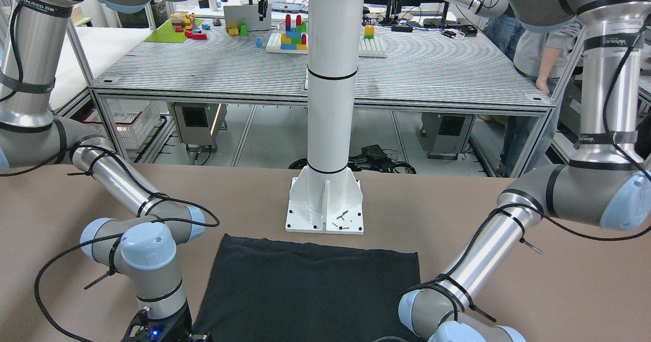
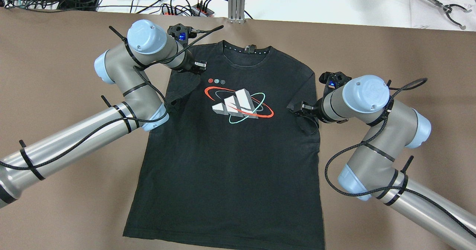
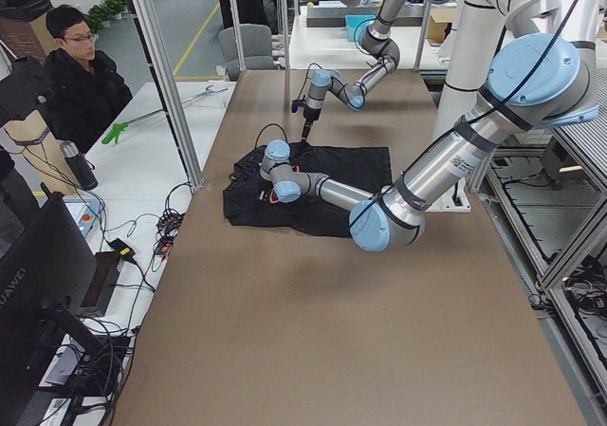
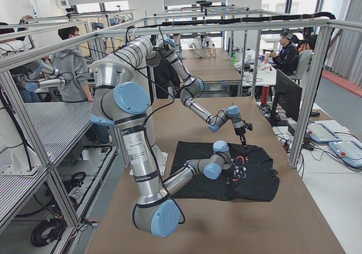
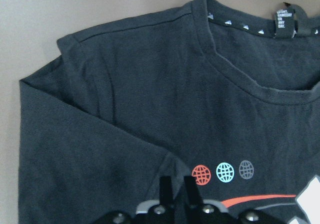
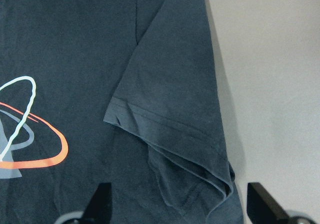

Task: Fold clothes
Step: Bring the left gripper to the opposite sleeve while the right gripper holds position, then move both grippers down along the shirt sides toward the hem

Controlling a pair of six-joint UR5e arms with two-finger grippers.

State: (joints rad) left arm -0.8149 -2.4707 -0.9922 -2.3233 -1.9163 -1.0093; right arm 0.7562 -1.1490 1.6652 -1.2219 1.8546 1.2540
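Left hand (image 5: pixel 176 191) has its two fingers drawn almost together, with nothing seen pinched between them. It is over the folded-in left sleeve (image 2: pixel 182 90), just beside the row of small globes (image 5: pixel 225 171). Right hand (image 6: pixel 181 196) is spread wide with its fingers far apart and holds nothing. It is over the right sleeve (image 6: pixel 170 109) at the garment's side edge. From these views I cannot tell whether either hand touches the cloth.

One black T-shirt (image 2: pixel 230 160) lies face up on the brown table (image 2: pixel 67 212), between the two arms. Its collar (image 2: pixel 246 53) is at the far side from the robot and its hem at the near side. The fabric is thin and soft, with a few light creases. Both short sleeves are turned inward onto the chest, the right one showing its hemmed cuff and a small bunch of folds below it.

A single printed logo (image 2: pixel 240 106) sits on the chest. It has three slanted white bars crossed by two oval rings, one red and one teal. Above it are three tiny globes: red, teal and grey.
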